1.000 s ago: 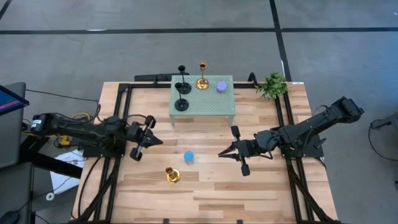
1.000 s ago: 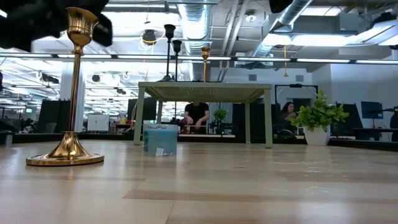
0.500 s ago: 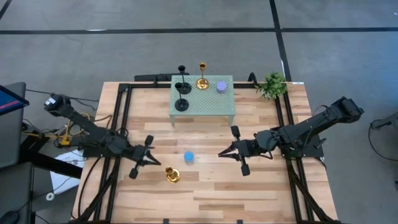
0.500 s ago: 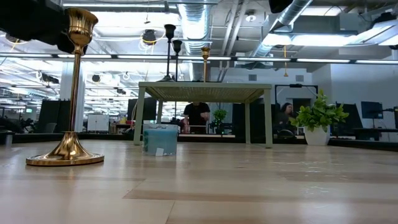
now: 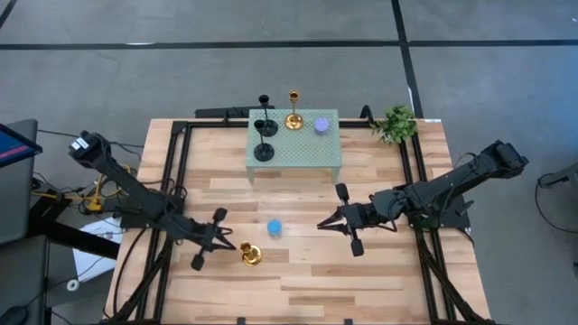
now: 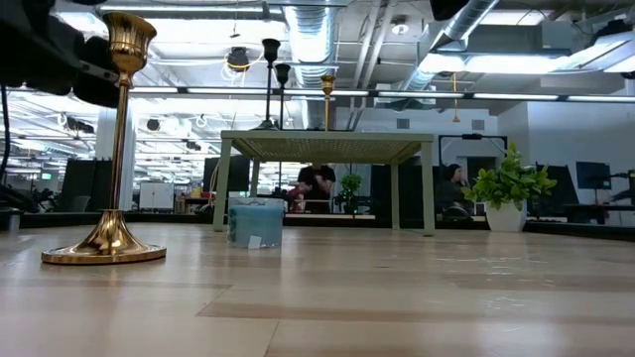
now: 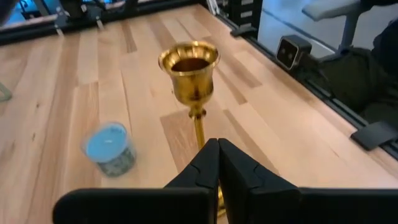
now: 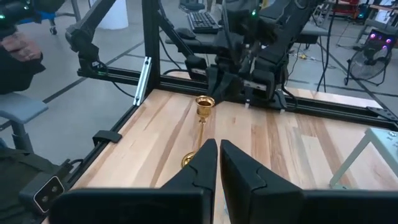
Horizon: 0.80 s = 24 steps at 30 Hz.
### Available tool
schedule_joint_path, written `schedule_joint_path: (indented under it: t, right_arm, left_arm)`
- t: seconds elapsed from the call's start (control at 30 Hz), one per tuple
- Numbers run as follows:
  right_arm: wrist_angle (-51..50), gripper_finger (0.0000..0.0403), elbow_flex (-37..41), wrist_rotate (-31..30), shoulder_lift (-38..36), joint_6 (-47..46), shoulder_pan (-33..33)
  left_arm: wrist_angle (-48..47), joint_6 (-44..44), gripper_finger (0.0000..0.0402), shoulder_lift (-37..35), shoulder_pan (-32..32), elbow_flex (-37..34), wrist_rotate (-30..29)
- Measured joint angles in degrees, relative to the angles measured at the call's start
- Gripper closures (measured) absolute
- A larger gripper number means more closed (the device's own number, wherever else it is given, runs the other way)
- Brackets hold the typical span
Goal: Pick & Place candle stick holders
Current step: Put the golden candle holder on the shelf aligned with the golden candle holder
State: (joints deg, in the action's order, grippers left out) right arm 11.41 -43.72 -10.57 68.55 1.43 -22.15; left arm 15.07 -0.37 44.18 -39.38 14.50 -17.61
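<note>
Gold candle stick holder [image 5: 250, 254] stands upright on bare tabletop [image 5: 379, 271] near front: shiny, flared round base, slim stem, tulip cup [image 7: 188, 62]. Left gripper [image 5: 228, 246] just beside it, fingers [image 7: 208, 165] pressed together, holding nothing. Squat blue holder [image 5: 275, 227] just behind, matte, cylinder shape. Right gripper [image 5: 321, 222] hovers beside blue one, well apart, fingers [image 8: 210, 163] closed, empty. Farther back, pale green perforated stand [image 5: 307, 149] carries two black slim-stemmed holders [image 5: 264, 135], second gold one [image 5: 293, 108], squat purple cylinder [image 5: 321, 125]. Small leafy plant [image 5: 395, 122] at far right corner.

L end effector [image 5: 226, 246] just beside gold holder [image 5: 250, 255]; R end effector [image 5: 322, 223] near blue cylinder [image 5: 274, 228].
</note>
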Motion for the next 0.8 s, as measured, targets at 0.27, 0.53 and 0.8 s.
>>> schedule_joint_path:
  t: [0.27, 0.53, 0.8]
  right_arm:
    - [0.68, 0.0391, 0.0, 0.0, 0.0, 0.0, 0.0]
    - [1.05, 0.0391, 0.0, 0.0, 0.0, 0.02, 0.0]
    - [1.05, 0.0391, 0.02, 0.0, 0.0, 0.02, 0.0]
  left_arm:
    - [1.81, -6.74, 0.0381, 5.79, 0.04, 0.0, -3.78]
    - [9.6, -7.57, 0.032, 11.96, 0.81, -0.02, -5.74]
    - [16.54, -7.91, 0.0249, 16.78, 0.81, -0.02, -3.17]
